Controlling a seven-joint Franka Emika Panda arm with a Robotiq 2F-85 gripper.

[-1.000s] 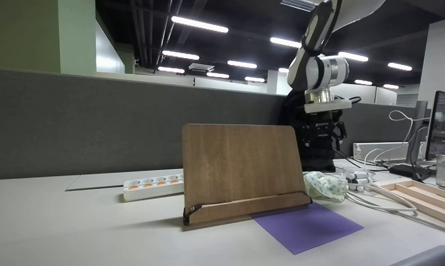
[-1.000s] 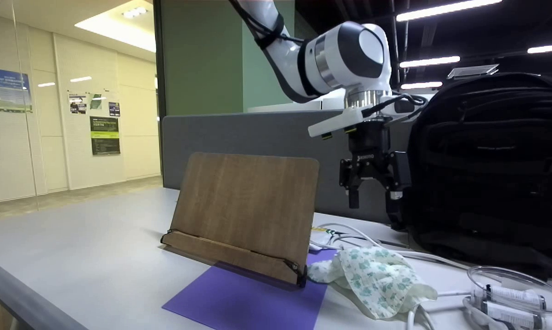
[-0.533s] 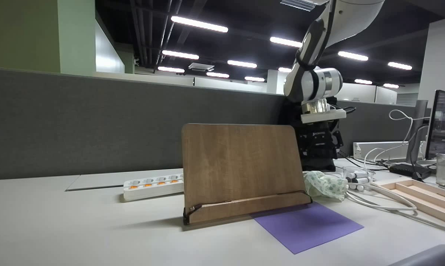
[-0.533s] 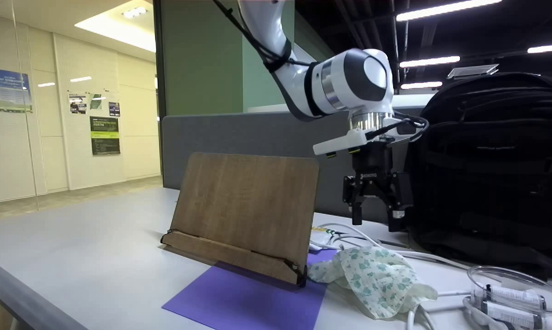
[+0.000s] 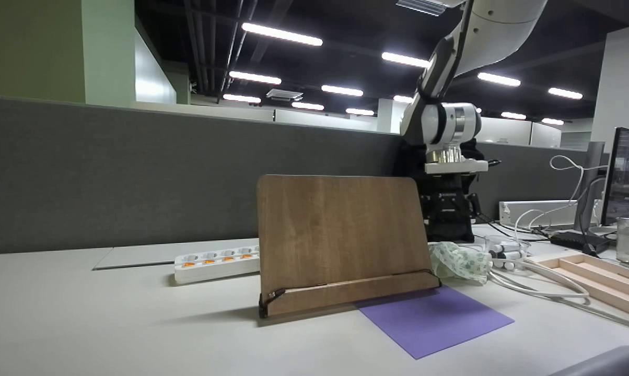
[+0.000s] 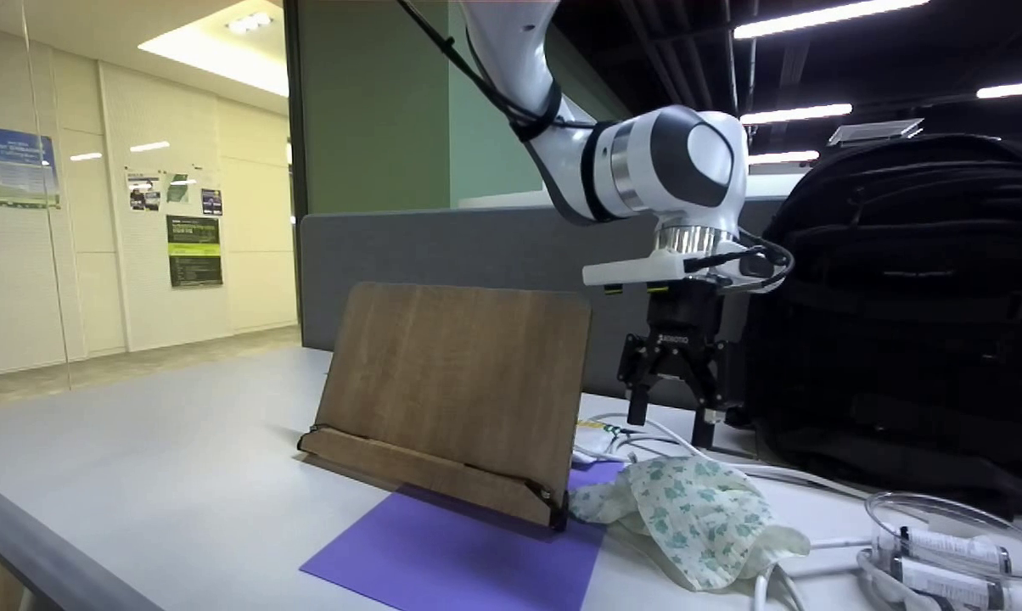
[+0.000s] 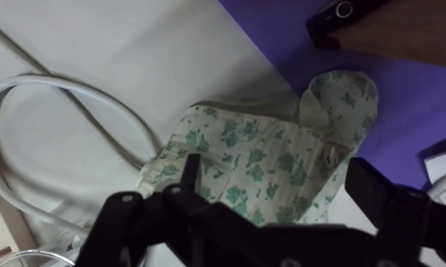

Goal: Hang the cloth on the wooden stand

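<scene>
White worktop (image 6: 180, 458) stretches beneath the tool (image 6: 671, 426), which is released, its fingers (image 7: 367, 191) well apart over the cloth (image 6: 698, 509). Crumpled below the tool, the cloth has one end on a flat purple sheet (image 6: 468, 552) and white cables (image 7: 60, 82) looping close by. In an exterior view the tool hangs between the wooden stand (image 6: 460, 373), leaning back with a lower corner above that sheet, and a black backpack (image 6: 910, 322). Behind the tool runs a grey partition (image 5: 137, 172). Well away from the tool, lit tubes (image 5: 282, 34) cross a dark ceiling (image 5: 356, 21), and posters (image 6: 194, 250) hang on a pale wall (image 6: 256, 221).
</scene>
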